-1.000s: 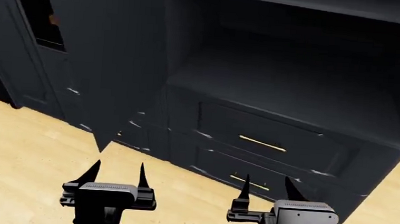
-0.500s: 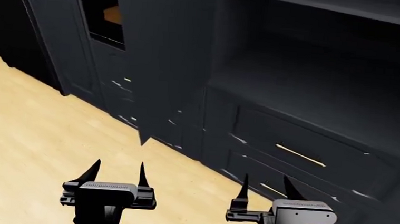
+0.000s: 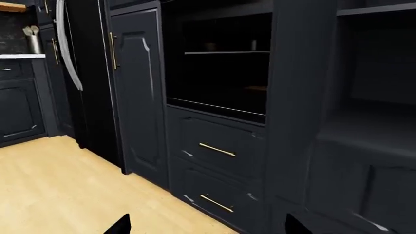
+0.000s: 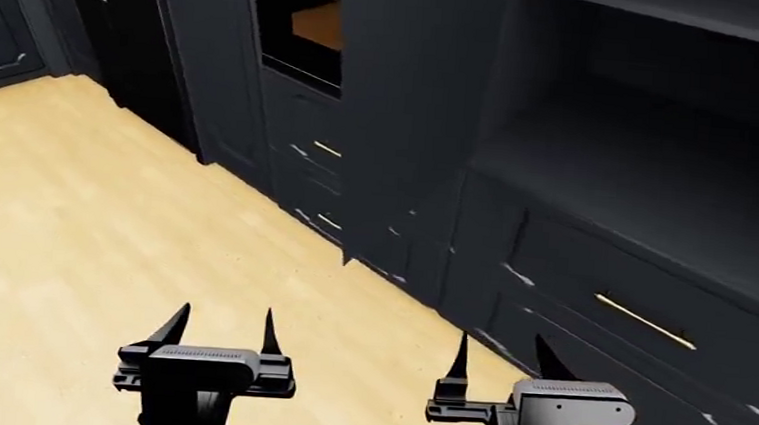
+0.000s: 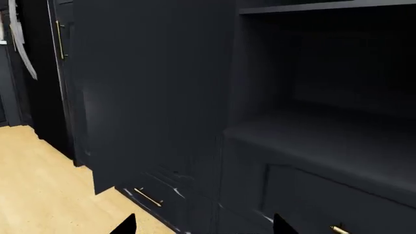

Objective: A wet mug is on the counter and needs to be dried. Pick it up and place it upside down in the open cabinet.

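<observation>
mug: looked for in all three views and found in none, so cannot tell where it stood. could only judge it to be somewhere outside the frames, on a bench not yet faced.

compared with the head views from a moment before, saw the whole scene slide toward the right of the frame. found the cabinet [image 4: 649,181], with its open dark shelf, pushed from the middle to the right side and partly cut off by the edge. gained far more of the wooden floor [image 4: 112,214] across the left half. picked up a recessed niche [image 4: 299,26] at the upper middle, with something orange inside, too small to identify. read this as a turn or roll of the base leftward, away from the cabinet.

kept the left pincer [image 4: 220,324] and right pincer [image 4: 500,349] at the same spots low in the frame, both released, tips spread apart, grasping nothing.

glimpsed a pale-topped bench [image 3: 16,56] at the far upper left of the left wrist view, with a utensil pot [image 3: 31,41] on it. could not tell whether that was the bench carrying the mug.

judged the task barely begun: drop-off place located, search for the mug under way, pickup and inversion not yet started. expected further turning to be needed before any reach.
</observation>
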You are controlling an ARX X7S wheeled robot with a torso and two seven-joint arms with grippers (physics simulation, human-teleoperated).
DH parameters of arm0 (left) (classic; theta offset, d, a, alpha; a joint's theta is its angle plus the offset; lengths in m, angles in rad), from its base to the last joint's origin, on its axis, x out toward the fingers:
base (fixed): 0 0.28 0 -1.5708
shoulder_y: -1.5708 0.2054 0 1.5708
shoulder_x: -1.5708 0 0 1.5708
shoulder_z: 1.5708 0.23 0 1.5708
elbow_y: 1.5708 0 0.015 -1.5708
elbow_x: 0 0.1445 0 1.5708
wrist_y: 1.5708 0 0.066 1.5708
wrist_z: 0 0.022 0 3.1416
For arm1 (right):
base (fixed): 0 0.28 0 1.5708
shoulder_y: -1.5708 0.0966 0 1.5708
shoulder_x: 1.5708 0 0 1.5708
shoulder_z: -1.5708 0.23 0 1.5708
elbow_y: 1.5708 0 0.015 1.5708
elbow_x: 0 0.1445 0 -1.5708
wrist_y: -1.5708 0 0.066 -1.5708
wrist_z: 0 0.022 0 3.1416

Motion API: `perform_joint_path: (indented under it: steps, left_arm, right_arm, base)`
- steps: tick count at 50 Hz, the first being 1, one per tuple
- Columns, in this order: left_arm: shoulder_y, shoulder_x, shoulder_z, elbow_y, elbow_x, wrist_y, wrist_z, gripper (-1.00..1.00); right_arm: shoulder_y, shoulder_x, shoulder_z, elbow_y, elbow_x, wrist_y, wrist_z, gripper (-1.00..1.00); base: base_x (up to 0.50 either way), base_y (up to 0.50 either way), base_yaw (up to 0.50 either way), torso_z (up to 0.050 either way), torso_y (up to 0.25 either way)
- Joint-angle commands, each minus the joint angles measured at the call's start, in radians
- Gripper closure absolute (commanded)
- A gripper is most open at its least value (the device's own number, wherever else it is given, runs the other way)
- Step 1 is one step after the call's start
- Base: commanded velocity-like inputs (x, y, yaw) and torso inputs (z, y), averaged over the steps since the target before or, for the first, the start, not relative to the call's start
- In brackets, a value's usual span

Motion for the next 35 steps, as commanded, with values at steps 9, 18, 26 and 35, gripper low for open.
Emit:
perform_joint_path:
  steps: [9,18,26,35]
  left_arm:
    - [-0.003,-0.009,0.009,-0.004,-0.012,0.002,-0.009,-1.00]
    - [-0.005,-0.011,0.015,-0.007,-0.014,0.004,-0.014,-1.00]
    - [-0.007,-0.014,0.021,-0.008,-0.015,0.005,-0.018,-1.00]
    - [-0.008,-0.018,0.025,-0.001,-0.019,-0.002,-0.024,-1.00]
  right_arm:
    - [0.005,0.008,-0.013,0.010,0.006,-0.003,0.012,-1.00]
    - [0.009,0.012,-0.020,0.010,0.006,-0.001,0.017,-1.00]
    - [0.012,0.015,-0.028,0.010,0.003,-0.001,0.023,-1.00]
    - [0.011,0.018,-0.034,0.010,0.002,-0.003,0.029,-1.00]
  base:
    - [-0.18,-0.15,0.50,0.000,0.000]
    - [-0.09,-0.09,0.50,0.000,0.000]
    - [0.00,0.00,0.50,0.000,0.000]
    - [0.00,0.00,0.50,0.000,0.000]
